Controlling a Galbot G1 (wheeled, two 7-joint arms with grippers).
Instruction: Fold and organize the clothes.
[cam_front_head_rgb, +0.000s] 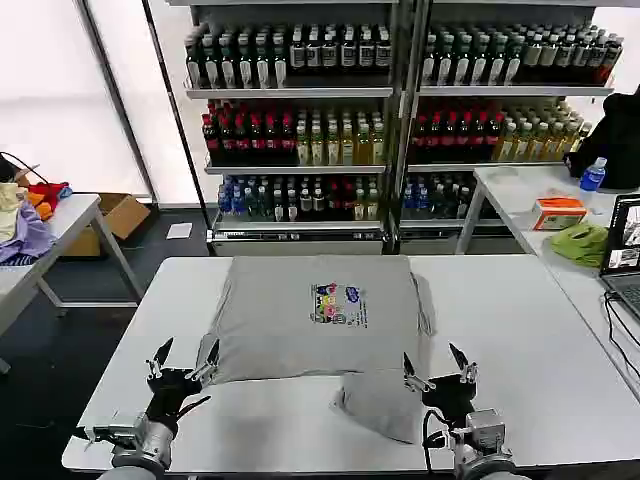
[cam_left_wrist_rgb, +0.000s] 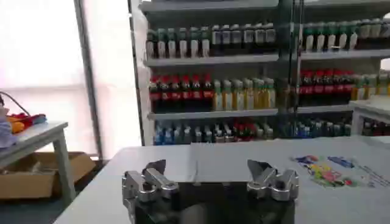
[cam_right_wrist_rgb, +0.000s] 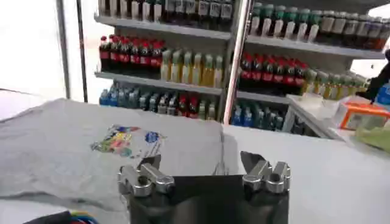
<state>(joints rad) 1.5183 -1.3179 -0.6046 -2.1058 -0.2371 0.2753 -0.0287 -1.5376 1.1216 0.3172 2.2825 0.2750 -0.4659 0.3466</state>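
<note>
**Grey shirt flat on white tabletop, both pincers apart at near edge**

Light grey shirt (cam_front_head_rgb: 320, 320) spread mid-tabletop, chest print (cam_front_head_rgb: 338, 302) facing up, roughly at the centre of the cloth. Sides tucked under into a squarish shape; one loose fold or sleeve (cam_front_head_rgb: 385, 405) trailing off the near hem toward 5 o'clock, lying on the white tabletop (cam_front_head_rgb: 540, 340).

Left pincer (cam_front_head_rgb: 184, 362) at about 7 o'clock from the print, poised just beside the shirt's near left corner, fingers spread wide, nothing between them. From the left wrist camera: same pincer (cam_left_wrist_rgb: 210, 176) open over the near edge of the shirt (cam_left_wrist_rgb: 256, 164), print (cam_left_wrist_rgb: 329, 170) visible farther off.

Right pincer (cam_front_head_rgb: 438, 370) at about 5 o'clock from the print, just beside the near right corner and next to the trailing fold, fingers likewise apart and holding nothing. From the right wrist camera: pincer (cam_right_wrist_rgb: 204, 173) open, grey shirt (cam_right_wrist_rgb: 67, 146) stretching ahead with the print (cam_right_wrist_rgb: 129, 140) on it. Neither pincer touches the cloth.

At 12 o'clock, beyond the tabletop, shelves of drink bottles (cam_front_head_rgb: 300, 130). At 2 o'clock, on a side table, a lime-green cloth (cam_front_head_rgb: 580, 242) beside an orange box (cam_front_head_rgb: 558, 212) and a laptop (cam_front_head_rgb: 625, 250). At 10 o'clock, coloured garments (cam_front_head_rgb: 25, 220) heaped on another table.
</note>
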